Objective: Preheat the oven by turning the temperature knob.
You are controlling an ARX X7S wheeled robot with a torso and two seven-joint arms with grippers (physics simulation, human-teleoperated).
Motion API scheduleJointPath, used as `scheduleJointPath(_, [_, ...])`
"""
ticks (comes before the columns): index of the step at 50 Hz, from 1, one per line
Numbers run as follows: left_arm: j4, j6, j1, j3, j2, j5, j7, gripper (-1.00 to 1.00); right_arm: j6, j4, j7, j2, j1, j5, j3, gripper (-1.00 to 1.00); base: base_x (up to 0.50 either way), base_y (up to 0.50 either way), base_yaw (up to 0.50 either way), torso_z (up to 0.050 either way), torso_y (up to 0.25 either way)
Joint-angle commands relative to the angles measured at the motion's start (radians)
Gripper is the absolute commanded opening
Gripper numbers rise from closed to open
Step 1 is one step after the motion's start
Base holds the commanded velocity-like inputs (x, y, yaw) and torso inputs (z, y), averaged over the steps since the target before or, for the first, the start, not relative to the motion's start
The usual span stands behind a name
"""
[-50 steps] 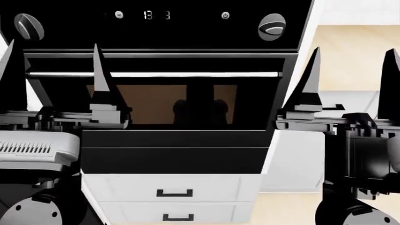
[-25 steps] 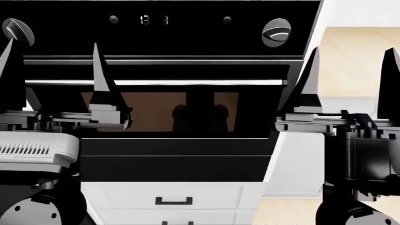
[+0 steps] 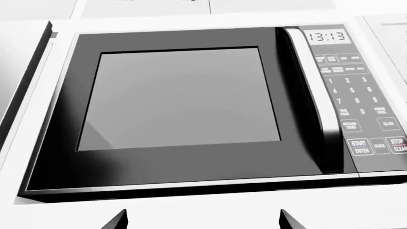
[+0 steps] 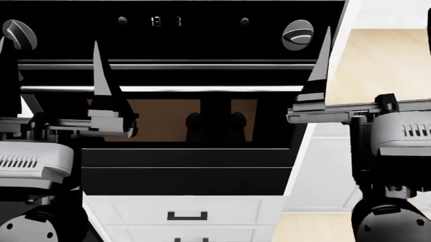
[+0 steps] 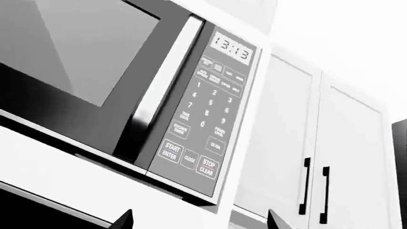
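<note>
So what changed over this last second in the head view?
The view tipped up early on, so the oven sits lower in frame. The right end effector then turned and swung inward toward the right knob. Left end effector barely moved; both open, nothing grasped.

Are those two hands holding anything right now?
No. Both the left hand and right hand are open and empty, pointing up in front of the oven, touching neither knob.

I see a black oven [image 4: 189,101] with a brown-tinted window, a silver bar handle [image 4: 168,89] and silver-grey knobs [image 4: 297,34]. White drawers [image 4: 181,217] carry black handles. My wrist cameras show a black microwave [image 3: 184,105] with a grey window and white-lettered keypad [image 5: 207,124].
</note>
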Motion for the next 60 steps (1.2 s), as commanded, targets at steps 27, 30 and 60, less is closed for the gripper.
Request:
scheduleJointPath(27, [0.016, -0.019, -0.005, -0.001, -0.02, -0.03, -0.014, 1.0, 0.338, 0.068, -0.243, 0.302, 0.327, -0.519, -0.647, 1.0, 0.0, 0.0, 0.0, 0.0, 0.0])
scheduleJointPath(30, [0.014, -0.018, -0.005, 0.0, -0.021, -0.03, -0.015, 1.0, 0.332, 0.071, -0.246, 0.306, 0.325, -0.509, -0.641, 1.0, 0.0, 0.0, 0.0, 0.0, 0.0])
scheduleJointPath(60, [0.001, -0.006, 0.002, 0.017, -0.03, -0.028, -0.021, 1.0, 0.234, 0.093, -0.191, 0.274, 0.206, -0.33, -0.54, 1.0, 0.0, 0.0, 0.0, 0.0, 0.0])
